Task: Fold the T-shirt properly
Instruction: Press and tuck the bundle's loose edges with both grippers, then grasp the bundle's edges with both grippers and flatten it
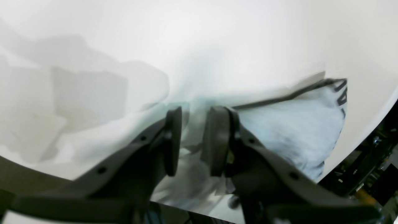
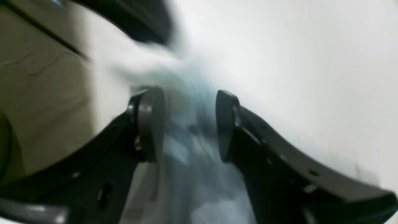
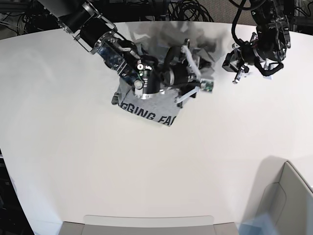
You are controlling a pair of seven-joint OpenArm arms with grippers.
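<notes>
The grey T-shirt (image 3: pixel 146 111) lies bunched in a small bundle at the middle back of the white table (image 3: pixel 73 156), with black lettering along its near edge. My right gripper (image 3: pixel 145 81) is over its back edge. In the right wrist view its jaws (image 2: pixel 189 124) stand apart with blurred cloth (image 2: pixel 199 186) between them. My left gripper (image 3: pixel 180 78) is right beside it. In the left wrist view the pads (image 1: pixel 194 124) are close together with nothing between them, and the lettered part of the shirt (image 1: pixel 295 124) lies to the right.
A grey bin (image 3: pixel 288 196) stands at the front right corner, and a flat grey tray (image 3: pixel 146 225) lies at the front edge. Black cables and frame parts run behind the table's back edge. The left arm's elbow (image 3: pixel 257 49) hangs over the back right.
</notes>
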